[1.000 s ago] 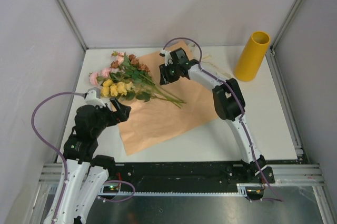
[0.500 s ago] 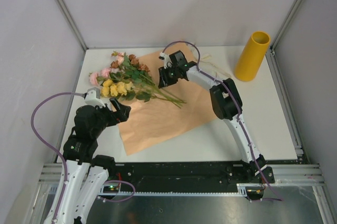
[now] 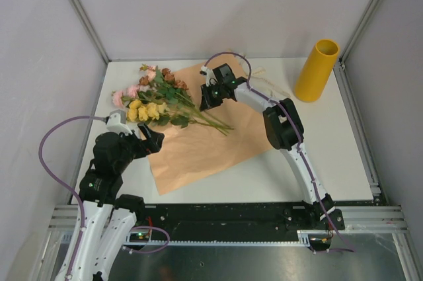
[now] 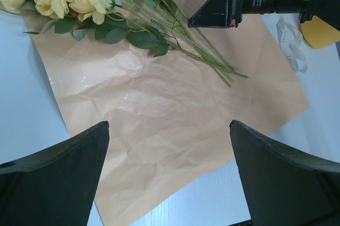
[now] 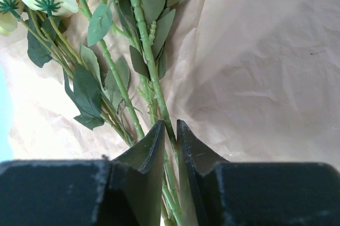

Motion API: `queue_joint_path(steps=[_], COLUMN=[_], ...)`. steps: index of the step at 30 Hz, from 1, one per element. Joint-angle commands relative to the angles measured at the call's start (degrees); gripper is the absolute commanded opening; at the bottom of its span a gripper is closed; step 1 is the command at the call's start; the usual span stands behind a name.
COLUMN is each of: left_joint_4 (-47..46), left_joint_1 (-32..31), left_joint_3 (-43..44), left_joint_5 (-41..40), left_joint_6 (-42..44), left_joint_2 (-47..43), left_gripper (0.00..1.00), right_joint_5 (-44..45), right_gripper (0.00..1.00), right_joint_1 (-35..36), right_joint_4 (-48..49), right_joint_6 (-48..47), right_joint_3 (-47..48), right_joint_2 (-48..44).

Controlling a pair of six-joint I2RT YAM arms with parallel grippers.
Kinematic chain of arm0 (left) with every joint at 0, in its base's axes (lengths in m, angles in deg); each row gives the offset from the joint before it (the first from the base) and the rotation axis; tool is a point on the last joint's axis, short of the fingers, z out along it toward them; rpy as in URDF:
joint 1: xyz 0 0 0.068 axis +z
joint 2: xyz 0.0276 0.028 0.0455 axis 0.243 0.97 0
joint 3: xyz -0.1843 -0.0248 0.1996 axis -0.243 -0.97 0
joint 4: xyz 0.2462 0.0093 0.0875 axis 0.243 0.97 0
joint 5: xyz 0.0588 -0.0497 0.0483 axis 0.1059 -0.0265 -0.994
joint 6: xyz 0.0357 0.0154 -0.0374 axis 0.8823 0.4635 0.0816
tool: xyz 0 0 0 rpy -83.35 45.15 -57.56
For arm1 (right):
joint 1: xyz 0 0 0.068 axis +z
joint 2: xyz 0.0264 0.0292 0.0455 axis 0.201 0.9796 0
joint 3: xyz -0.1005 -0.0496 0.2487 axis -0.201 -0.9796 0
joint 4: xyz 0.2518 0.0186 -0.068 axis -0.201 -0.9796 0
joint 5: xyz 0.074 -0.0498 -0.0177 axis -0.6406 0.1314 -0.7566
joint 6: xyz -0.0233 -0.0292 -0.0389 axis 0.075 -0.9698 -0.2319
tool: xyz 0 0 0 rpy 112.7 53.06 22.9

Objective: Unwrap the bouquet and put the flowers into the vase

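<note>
several light, springy flowers point(image 3: 158, 99) lie on the spread paper point(image 3: 198, 145) toward the far left corner of the table point(image 3: 344, 155). the right gripper point(image 5: 171, 130) pinches a bare stem point(image 5: 150, 61), likely the safest hold since blooms point(image 3: 142, 110) crush. the left gripper point(image 4: 167, 146) gapes wide.

Left arm sits folded near its base, left gripper point(image 4: 169, 129) spread wide. Right arm reaches far forward and left, right gripper point(image 5: 170, 132) pinched narrowly on a stem point(image 5: 150, 69).
</note>
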Motion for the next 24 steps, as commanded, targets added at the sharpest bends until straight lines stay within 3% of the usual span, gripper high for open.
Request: queue_joint_path(steps=[1,7,19,24], left_joint_4=[-1.48,-1.49,-1.43,-1.49], left_joint_1=[0.36,0.36,0.36,0.36], left_joint_3=[0.87,0.85,0.80,0.75], left_joint_5=[0.97,0.69,0.33,0.28], left_joint_6=[1.16,1.14,1.10,1.12], left_joint_2=[-0.49,-0.88,-1.18,-1.30], left_gripper=[1.00,1.00,1.00,1.00], right_joint_5=[-1.63,-4.18,-7.45,-4.92], right_gripper=[0.16,0.01,0.00,0.00], right_joint_1=[-0.50,-1.11,-3.11,-2.52], right_joint_4=[2.15,6.67,28.65,28.13], right_joint_6=[0.68,2.11,10.39,8.04], right_joint_3=[1.76,-1.26,-18.47,-19.76], right_joint_2=[-0.69,-3.28,-15.70,-18.84])
